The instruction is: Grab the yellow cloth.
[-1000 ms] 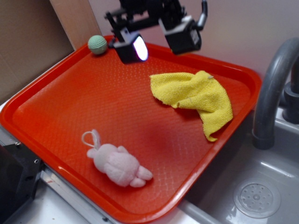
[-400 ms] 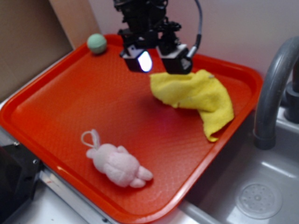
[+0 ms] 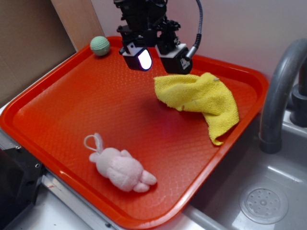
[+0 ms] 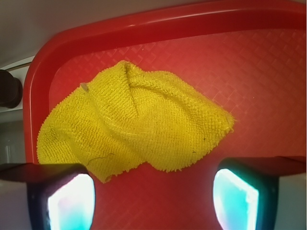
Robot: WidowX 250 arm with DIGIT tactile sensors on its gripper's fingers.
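Fingers (image 3: pixel 136 58) spread wide, empty, above the yellow cloth (image 3: pixel 201 98); closing too high risks pinching only loose fuzz and slipping off.

bare tray (image 3: pixel 72 105) left of yellow cloth (image 3: pixel 199 96), faucet (image 3: pixel 280 91) right

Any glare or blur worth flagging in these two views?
Exterior view: sharp overall, one pad of the open gripper glares white, and soft sheen lies on the red tray. Wrist view: yellow cloth crisp, weave visible; the fingertips at the bottom edge are blurred and glow cyan-white.
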